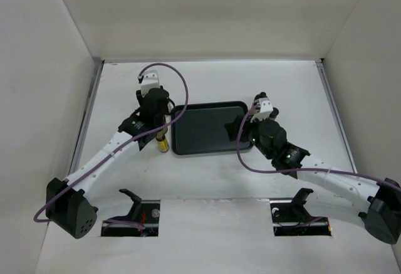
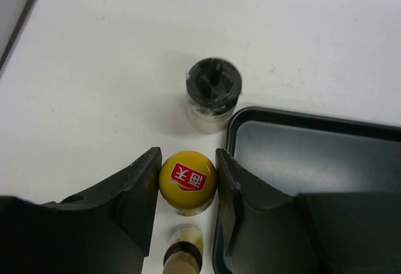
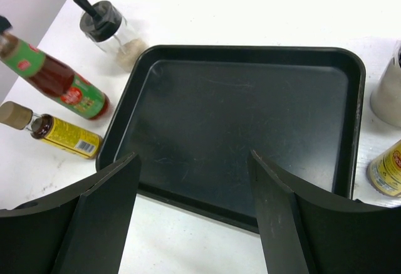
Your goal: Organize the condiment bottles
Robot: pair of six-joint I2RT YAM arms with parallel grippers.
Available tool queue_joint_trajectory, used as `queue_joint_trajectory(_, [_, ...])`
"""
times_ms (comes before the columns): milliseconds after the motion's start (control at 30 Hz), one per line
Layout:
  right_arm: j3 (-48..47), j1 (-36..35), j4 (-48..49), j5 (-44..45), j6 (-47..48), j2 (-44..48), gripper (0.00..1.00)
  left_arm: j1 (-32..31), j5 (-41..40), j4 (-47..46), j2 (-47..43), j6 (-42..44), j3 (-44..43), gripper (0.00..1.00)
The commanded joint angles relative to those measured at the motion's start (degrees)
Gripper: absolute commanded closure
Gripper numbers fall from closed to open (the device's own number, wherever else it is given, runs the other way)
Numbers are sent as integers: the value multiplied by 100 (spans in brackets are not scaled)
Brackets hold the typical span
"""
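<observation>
- Surface (image 1: 207,180) carries a black tray (image 1: 210,128).
- Right end effector (image 3: 194,160) hangs above the tray's right edge, jaws wide apart and empty.
- Left end effector (image 2: 188,167) is clamped on the yellow-capped tall bottle (image 3: 59,86), just off the tray's left edge.
- Small yellow-labelled bottle (image 3: 62,135) is also just off that edge.

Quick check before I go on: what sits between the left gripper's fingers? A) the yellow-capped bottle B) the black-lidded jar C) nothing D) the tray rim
A: the left gripper has a finger against each side of the yellow-capped bottle, just beside the tray; the jar stands apart, farther off.
</observation>
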State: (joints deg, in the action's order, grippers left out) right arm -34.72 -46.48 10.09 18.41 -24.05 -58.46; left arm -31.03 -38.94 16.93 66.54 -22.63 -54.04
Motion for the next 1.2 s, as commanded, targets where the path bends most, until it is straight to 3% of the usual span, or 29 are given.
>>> queue_joint_trajectory(0, [18, 21, 389, -48, -73, 106, 25, -144, -272, -1059, -142, 285, -826, 81])
queue_joint_trajectory(333, [211, 152, 433, 188, -196, 466, 25, -953, -18, -1841, 1096, 365, -1556, 81])
queue_joint_trajectory(600, [396, 381, 362, 268, -345, 686, 31, -962, 474, -2369, 2476, 347, -2347, 81])
queue_joint_trajectory(867, [422, 407, 389, 242, -372, 651, 29, -1015, 615, -2484, 2952, 312, -2383, 80])
queue_joint_trajectory(1000, [422, 407, 398, 242, -381, 651, 28, -1059, 572, -2545, 2978, 268, -2146, 70])
queue_joint_trajectory(1167, [422, 407, 380, 242, -390, 651, 25, -1112, 563, -2545, 2856, 268, -1882, 38])
